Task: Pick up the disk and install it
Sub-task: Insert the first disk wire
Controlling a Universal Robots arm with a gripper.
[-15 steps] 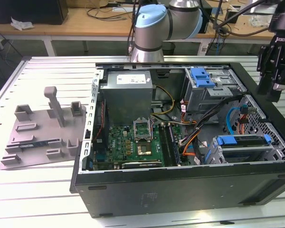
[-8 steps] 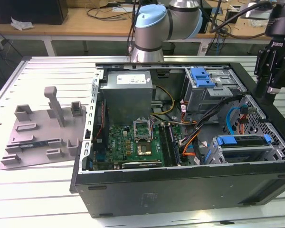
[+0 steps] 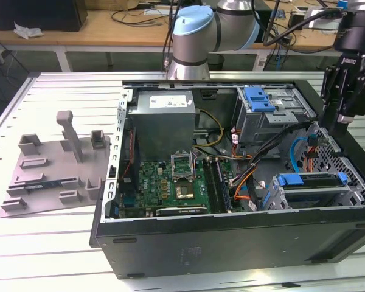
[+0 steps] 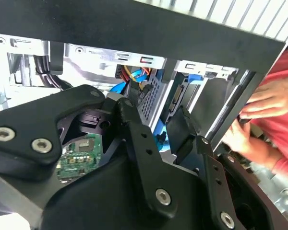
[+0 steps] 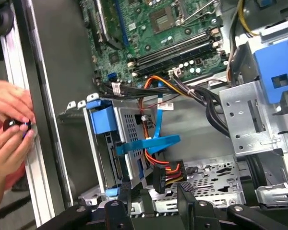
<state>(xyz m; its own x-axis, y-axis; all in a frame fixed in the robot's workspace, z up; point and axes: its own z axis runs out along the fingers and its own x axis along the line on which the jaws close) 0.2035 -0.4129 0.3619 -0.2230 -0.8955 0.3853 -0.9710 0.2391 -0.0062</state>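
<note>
The disk (image 3: 310, 181) with its blue carrier sits in the lower grey drive cage at the front right corner of the open computer case (image 3: 231, 234). In the first wrist view the disk (image 5: 104, 122) stands edge-on in that cage, its blue carrier end showing. My gripper (image 3: 339, 121) hangs above the case's right wall, behind the cage and apart from the disk. Its black fingers are spread with nothing between them in both wrist views (image 5: 153, 194) (image 4: 156, 127).
A second cage with a fixed blue bracket (image 3: 259, 98) stands at the case's back right. Blue and orange cables (image 5: 153, 143) run beside the disk. A person's hands (image 5: 9, 124) hold a small black object at the case's outer wall. A grey fixture tray (image 3: 55, 170) lies on the exterior view's left.
</note>
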